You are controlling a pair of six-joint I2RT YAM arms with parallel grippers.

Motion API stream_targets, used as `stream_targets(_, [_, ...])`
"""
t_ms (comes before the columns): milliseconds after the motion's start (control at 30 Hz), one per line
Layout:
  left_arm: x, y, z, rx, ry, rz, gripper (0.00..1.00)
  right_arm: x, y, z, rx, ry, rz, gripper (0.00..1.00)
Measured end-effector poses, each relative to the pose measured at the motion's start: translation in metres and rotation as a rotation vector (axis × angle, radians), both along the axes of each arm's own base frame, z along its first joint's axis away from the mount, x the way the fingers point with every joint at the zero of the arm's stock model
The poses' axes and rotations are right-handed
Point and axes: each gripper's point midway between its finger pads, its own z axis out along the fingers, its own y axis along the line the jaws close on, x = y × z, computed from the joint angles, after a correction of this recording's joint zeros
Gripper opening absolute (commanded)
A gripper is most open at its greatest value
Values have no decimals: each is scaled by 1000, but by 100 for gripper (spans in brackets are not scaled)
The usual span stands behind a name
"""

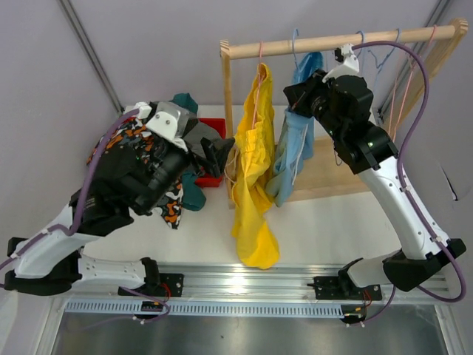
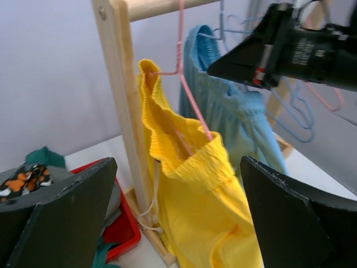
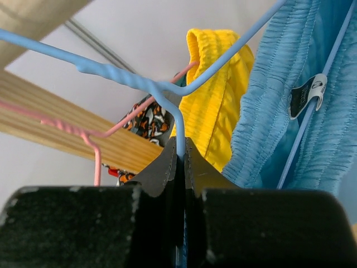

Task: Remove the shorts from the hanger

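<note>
2 hanging shorts (image 1: 251, 170), 1 wooden rack (image 1: 332, 43), 1 red bin (image 1: 214, 126).

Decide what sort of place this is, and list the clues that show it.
Probably a robotics lab bench, not a home: a left arm and a right arm bolted to a metal rail, a wooden rack on a white table, plain grey walls.

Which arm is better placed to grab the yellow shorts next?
Left. The left gripper is open and close beside the yellow shorts, facing them. The right gripper is shut on the blue hanger, so it is busy.
</note>
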Motion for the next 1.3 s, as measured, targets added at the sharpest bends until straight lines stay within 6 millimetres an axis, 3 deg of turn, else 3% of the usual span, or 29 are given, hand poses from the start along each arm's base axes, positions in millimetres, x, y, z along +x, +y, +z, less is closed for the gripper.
stream_targets(100, [-18,-14,7,-20,-17,-130,99,5,-12,3,5,-6,-32,0])
stream_targets(300, [-52,-88,-12,39,-9,-384,99,-4,-27,20,22,-28,-52,0])
stream_targets(400, [-58,-130,-42,106,21,-462,99,-18,-32,43,55,-72,-41,0])
stream_targets(467, [-60,-146,-60,145,39,-490,99,-25,-35,52,70,-90,-36,0])
stream_targets(600, [-60,-163,-83,182,58,-513,99,-42,-42,67,104,-111,-24,0])
stream_targets(933, [-57,-173,-89,149,41,-505,99,-62,-44,66,164,-85,4,0])
stream_targets(1000, [-56,-175,-93,150,41,-504,95,-68,-46,66,185,-81,13,0])
stream_targets(1133, [-53,-182,-96,142,43,-495,63,-78,-47,73,223,-84,28,0])
stream_targets(1300, [-50,-189,-104,147,46,-486,42,-84,-48,76,244,-80,37,0])
